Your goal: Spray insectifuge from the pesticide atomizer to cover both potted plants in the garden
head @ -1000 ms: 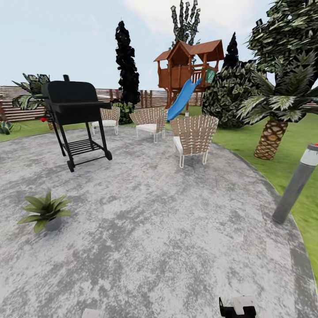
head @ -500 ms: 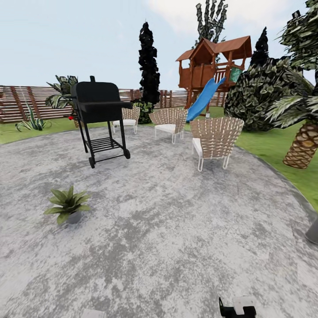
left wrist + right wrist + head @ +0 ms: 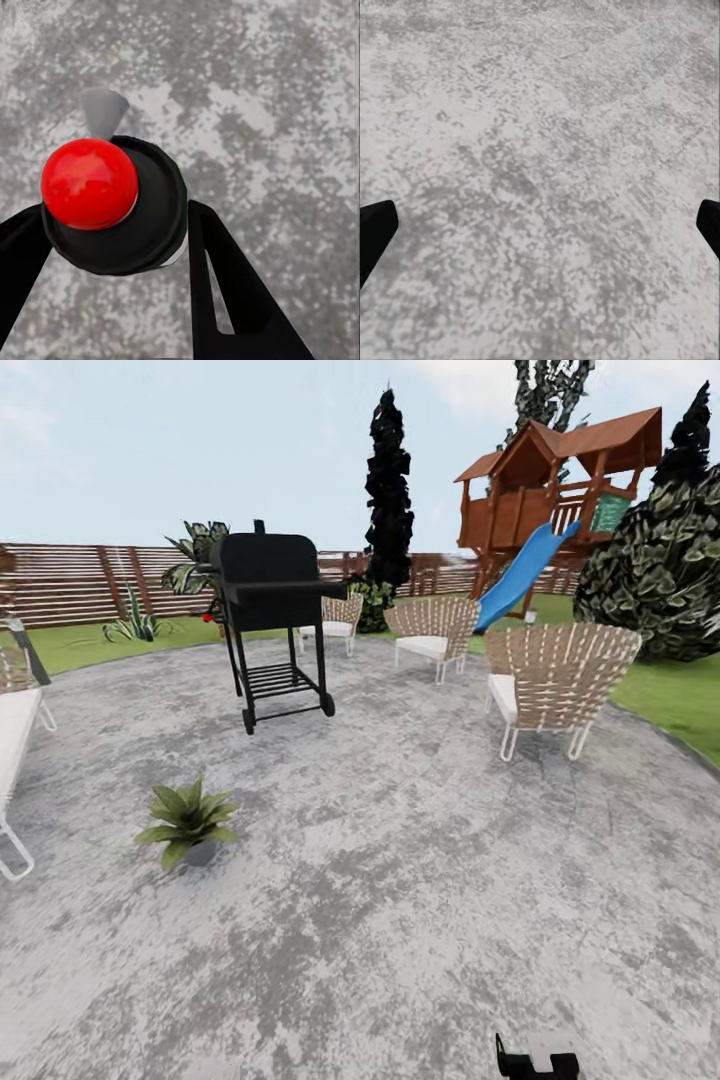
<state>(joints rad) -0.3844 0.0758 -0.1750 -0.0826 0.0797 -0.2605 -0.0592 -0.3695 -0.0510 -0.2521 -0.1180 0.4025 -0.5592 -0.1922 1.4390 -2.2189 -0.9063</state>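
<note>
In the left wrist view the pesticide atomizer (image 3: pixel 154 217) shows as a round dark body with a red ball top and a grey nozzle. My left gripper (image 3: pixel 112 251) is shut on it, one black finger (image 3: pixel 225 292) on each side, above mottled grey paving. One potted plant (image 3: pixel 188 823), a low green rosette in a small grey pot, stands on the garden paving (image 3: pixel 400 880) at the left of the head view. My right gripper (image 3: pixel 540 229) is open over bare paving, its fingertips far apart.
A black grill (image 3: pixel 270 595) stands behind the plant. Three wicker chairs (image 3: pixel 555 680) sit at the middle and right. A white lounger (image 3: pixel 12 745) juts in at the left edge. Lawn, a slatted fence (image 3: pixel 80 585), an agave (image 3: pixel 135 625) and a playhouse with a blue slide (image 3: pixel 520 575) lie beyond.
The head camera has swung left, so the whole scene shifted right. The grey post and the palm left the view; the lounger came in at the left.
</note>
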